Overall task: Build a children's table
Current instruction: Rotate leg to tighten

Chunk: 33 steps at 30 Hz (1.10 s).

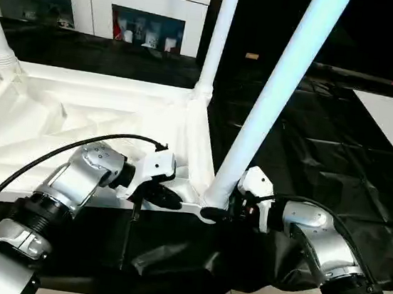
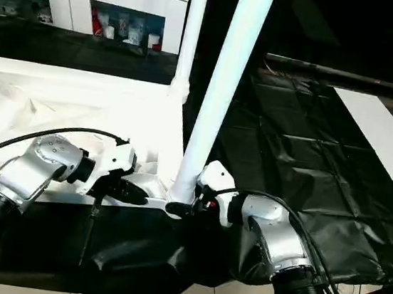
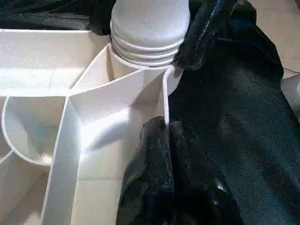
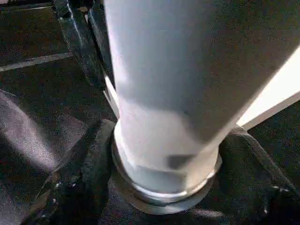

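Your two silver forearms fill the foreground, and past them the children's table [image 1: 77,122] lies upside down on the black-sheeted table [image 1: 310,154], its ribbed white plastic underside facing up. Your left claw [image 3: 164,136] is pressed shut, its glossy black fingers [image 3: 150,173] pinching the thin white rim wall just beside the near corner socket. Your right claw [image 4: 159,187] stands with its fingers apart on either side of the near leg [image 1: 278,92], a smooth, round, pale-blue tube, right at its ringed base; you cannot tell from here whether the pads actually press on it. That leg and the two others run out of the picture, so their far ends are cut off. Behind stands a white glass-door cabinet [image 1: 140,18], its contents too small to make out.
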### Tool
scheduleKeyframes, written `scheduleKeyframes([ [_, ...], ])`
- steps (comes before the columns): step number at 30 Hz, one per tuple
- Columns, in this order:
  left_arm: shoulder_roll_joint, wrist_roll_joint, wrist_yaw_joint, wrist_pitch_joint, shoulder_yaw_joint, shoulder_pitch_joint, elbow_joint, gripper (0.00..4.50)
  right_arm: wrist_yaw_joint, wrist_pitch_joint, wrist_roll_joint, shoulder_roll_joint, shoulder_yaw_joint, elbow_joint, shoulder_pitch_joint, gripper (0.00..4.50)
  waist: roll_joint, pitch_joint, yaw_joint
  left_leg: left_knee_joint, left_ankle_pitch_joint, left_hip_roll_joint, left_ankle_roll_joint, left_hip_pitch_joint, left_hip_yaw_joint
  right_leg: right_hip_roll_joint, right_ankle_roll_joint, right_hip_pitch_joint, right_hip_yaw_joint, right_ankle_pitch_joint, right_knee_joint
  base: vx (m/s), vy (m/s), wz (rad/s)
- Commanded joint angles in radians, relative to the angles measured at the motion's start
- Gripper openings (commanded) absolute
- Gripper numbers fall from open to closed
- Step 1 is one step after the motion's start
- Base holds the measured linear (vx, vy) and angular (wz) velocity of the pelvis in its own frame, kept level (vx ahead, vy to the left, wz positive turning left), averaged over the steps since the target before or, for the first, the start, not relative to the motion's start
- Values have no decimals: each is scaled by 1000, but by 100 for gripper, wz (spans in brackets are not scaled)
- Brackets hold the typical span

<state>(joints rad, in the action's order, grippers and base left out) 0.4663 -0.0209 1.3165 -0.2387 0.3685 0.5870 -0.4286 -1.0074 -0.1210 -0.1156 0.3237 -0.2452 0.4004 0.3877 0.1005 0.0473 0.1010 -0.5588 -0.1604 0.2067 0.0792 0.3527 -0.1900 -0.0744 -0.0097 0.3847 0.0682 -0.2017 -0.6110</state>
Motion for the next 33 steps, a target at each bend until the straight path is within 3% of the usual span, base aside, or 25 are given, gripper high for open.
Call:
scheduleKeyframes([
  [1,-7,-3,43,-7,45,-20,17,0,-7,-4,-18,2,18,-4,3,279,-17,-51,-2,62,-271,36,11,-12,14,-70,-182,-31,-52,-212,75,0,0,0],
  [12,-18,6,30,-17,43,-30,13,0,-3,-15,-50,-14,37,-14,-23,272,-19,-51,-1,62,-272,35,13,-13,14,-70,-187,-32,-52,-204,75,0,0,0],
  [15,-73,-11,-70,-23,27,-12,-43,0,141,-21,-33,-69,79,54,-4,272,-18,-49,-4,63,-289,34,19,-12,14,-70,-180,-29,-52,-240,78,0,0,0],
  [16,-97,-18,-114,-26,19,-4,-67,0,192,-14,-29,-92,93,78,2,272,-19,-46,-5,63,-320,34,31,-17,15,-73,-173,-23,-52,-297,85,0,0,0],
  [17,-106,-20,-130,-27,17,-1,-75,0,209,-11,-28,-100,98,87,3,272,-18,-46,-6,64,-342,34,42,-16,20,-75,-159,-26,-49,-352,88,0,0,0],
  [19,-134,-27,-180,-30,8,9,-105,0,262,-13,-33,-128,116,109,8,272,-18,-45,-12,66,-364,34,47,-15,22,-75,-144,-22,-49,-383,92,0,0,0],
  [24,-236,-49,-353,-51,-20,56,-204,0,482,-37,-64,-242,201,192,53,272,-18,-48,-20,65,-392,34,53,-17,27,-79,-134,-18,-49,-415,95,0,0,0],
  [25,-261,-62,-400,-52,-24,72,-235,0,556,-37,-68,-273,230,230,79,272,-24,-48,-21,67,-376,33,56,-13,27,-79,-131,-19,-50,-401,93,0,0,0],
  [26,-295,-84,-473,-49,-29,94,-285,0,657,-21,-50,-305,250,286,119,272,-22,-48,-22,66,-383,33,58,-17,26,-77,-129,-15,-50,-398,97,0,0,0],
  [28,-307,-94,-497,-46,-28,104,-304,0,684,-10,-42,-318,250,309,135,271,-26,-50,-22,64,-387,32,63,-19,26,-77,-131,-15,-50,-386,95,0,0,0],
  [30,-315,-101,-511,-44,-26,109,-317,0,695,-2,-36,-327,247,323,145,271,-23,-51,-20,64,-368,32,54,-14,24,-76,-131,-18,-51,-343,93,0,0,0],
  [33,-330,-120,-530,-21,-12,118,-341,0,693,38,21,-342,198,338,159,271,-21,-51,-20,64,-346,30,42,-13,21,-72,-139,-21,-51,-300,90,0,0,0],
])
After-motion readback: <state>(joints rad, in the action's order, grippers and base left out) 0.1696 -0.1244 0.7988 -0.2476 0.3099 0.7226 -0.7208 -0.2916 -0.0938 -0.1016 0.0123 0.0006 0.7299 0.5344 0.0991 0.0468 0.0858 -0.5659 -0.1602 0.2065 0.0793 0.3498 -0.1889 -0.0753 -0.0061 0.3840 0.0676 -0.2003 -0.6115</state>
